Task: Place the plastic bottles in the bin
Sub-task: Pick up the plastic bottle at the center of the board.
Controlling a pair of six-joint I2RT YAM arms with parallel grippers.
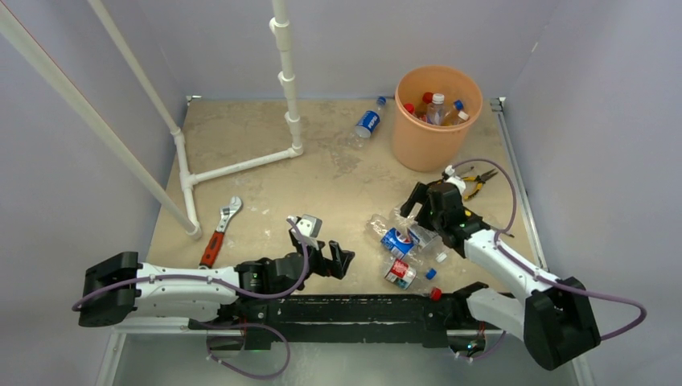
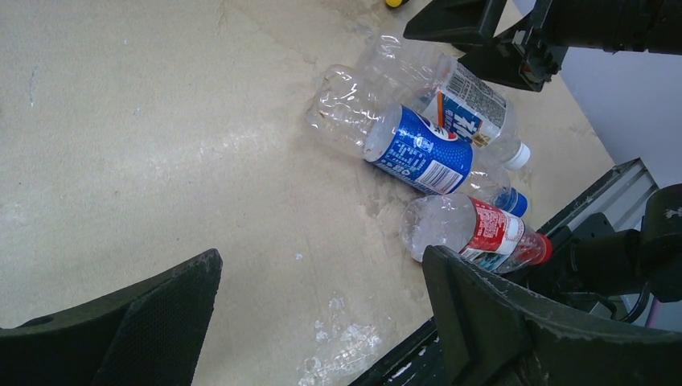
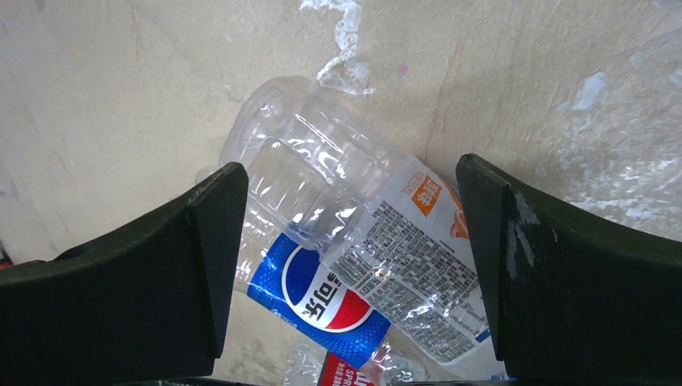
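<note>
Plastic bottles (image 1: 400, 241): three heaped on the table (image 1: 265, 193), front right. White-label bottle (image 3: 362, 233) lies directly under right pincer (image 3: 351, 173), spread wide, long axis slanting across the gap. Left pincer (image 2: 322, 256) spread, empty, farther off.

A beige, scuffed desk (image 1: 322, 173) carries a frame of white plastic pipes (image 1: 241, 165); one pipe stands upright at far centre, another lies flat from its foot toward the left, and slanted ones rise to the upper left; a metal adjustable wrench with a red handle (image 1: 221, 231) lies flat just right of the frame's near foot; yellow-and-black-handled pliers (image 1: 476, 183) lie toward the far right; white smears (image 2: 338, 354) mark the desk's near edge; pale grey walls (image 1: 595, 96) enclose it.
</note>
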